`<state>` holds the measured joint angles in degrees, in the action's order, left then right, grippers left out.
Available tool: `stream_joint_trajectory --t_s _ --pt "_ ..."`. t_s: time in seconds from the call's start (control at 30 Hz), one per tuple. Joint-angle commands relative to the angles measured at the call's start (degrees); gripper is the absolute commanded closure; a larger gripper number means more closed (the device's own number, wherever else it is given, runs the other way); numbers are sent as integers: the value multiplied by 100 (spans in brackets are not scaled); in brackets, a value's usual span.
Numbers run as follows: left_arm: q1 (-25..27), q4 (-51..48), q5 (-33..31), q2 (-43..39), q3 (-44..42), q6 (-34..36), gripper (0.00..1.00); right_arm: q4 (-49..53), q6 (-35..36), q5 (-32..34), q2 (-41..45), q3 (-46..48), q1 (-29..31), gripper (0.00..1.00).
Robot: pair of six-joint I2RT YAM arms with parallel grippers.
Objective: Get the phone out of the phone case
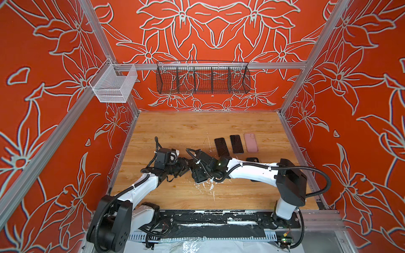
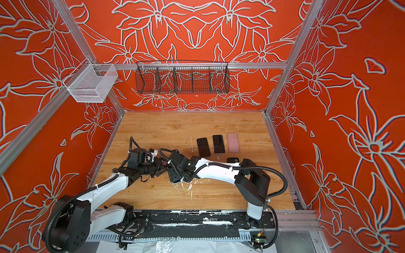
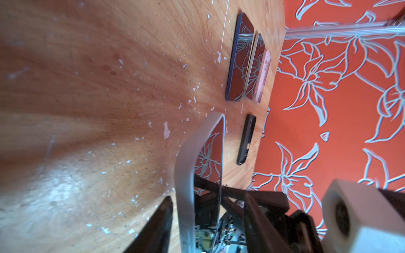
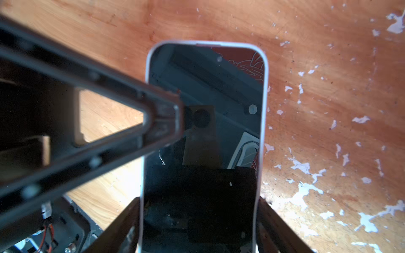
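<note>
The right gripper (image 4: 199,219) is closed on the phone case (image 4: 266,87). It pinches the two long sides low down, so the top half sticks out free. The phone (image 4: 219,72) sits inside the case with its glass toward the wrist camera. It is held over the table (image 1: 175,127), near the middle and a bit toward the left edge. I think it is held there so the other arm can get at both faces.

The left gripper (image 3: 208,197) reaches in from the left. Its jaws are apart, one behind the back of the case and one on the glass side, with a gap by the glass. One of its fingers (image 4: 162,118) hangs over the screen, but I cannot tell if it touches.

I think one arm holds the case while the other works the phone loose. The phone is not out yet.

Toward the right edge, two dark phones (image 1: 221,147) (image 1: 236,144) and a pink case (image 1: 251,142) lie flat in a row. A black case (image 1: 252,160) lies by the right arm. They are all well apart from the grippers.
</note>
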<state>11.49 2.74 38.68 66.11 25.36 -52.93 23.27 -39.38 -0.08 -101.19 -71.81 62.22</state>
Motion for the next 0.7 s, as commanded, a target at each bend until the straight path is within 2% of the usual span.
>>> stream_joint_trajectory --t_s 0.0,0.17,0.67 --pt "68 307 -8 124 -83 -60 53 -308 -92 -82 301 62 -35 41" --pt "117 610 26 329 -141 -193 55 -332 -98 -146 336 53 -41 41" --pt "152 697 -88 342 -66 -233 79 -366 -123 -177 284 97 -43 41"
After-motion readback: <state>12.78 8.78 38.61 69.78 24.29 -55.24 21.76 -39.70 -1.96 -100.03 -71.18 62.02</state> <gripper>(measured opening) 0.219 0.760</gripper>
